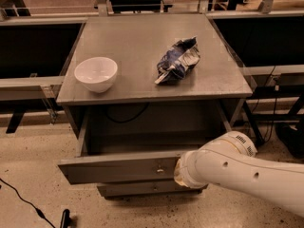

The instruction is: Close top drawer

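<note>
The top drawer [118, 167] of a grey cabinet stands pulled out, its wide flat front facing me with a small brass knob [160, 170] at the centre. The drawer box behind it looks empty but for a black cable. My white arm [237, 172] comes in from the lower right and its end sits against the right part of the drawer front. The gripper is hidden behind the arm's wrist, right of the knob.
On the cabinet top [142, 42] are a white bowl [96, 73] at the left and a crumpled blue and white bag [178, 61] at the right. A lower drawer front [142, 188] shows under the open one. Black cable [28, 205] lies on the floor, lower left.
</note>
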You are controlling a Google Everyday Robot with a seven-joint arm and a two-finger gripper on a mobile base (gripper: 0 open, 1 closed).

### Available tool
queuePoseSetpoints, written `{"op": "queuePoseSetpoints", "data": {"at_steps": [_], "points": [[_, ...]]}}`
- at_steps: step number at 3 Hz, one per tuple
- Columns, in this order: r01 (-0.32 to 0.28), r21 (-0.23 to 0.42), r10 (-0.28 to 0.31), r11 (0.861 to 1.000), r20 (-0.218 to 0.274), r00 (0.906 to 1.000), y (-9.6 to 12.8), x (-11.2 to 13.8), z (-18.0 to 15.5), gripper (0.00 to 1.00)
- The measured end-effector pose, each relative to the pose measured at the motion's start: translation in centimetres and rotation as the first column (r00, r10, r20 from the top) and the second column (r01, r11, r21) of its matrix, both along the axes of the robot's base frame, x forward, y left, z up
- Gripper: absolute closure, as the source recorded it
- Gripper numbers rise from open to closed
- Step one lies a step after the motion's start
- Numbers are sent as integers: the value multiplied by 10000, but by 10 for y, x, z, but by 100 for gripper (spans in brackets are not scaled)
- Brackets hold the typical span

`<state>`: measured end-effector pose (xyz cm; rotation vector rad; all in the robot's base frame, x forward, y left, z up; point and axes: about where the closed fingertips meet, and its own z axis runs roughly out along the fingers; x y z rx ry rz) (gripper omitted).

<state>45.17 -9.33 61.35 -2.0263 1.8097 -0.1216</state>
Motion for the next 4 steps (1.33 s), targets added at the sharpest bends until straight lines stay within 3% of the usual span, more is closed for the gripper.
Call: {"op": "queuePoseSetpoints", "data": {"at_steps": [2, 4], "points": [[0, 0, 0, 10000, 1, 10000, 0, 0, 0, 3], [-1, -1, 1, 10000, 1, 10000, 0, 0, 0, 0]]}}
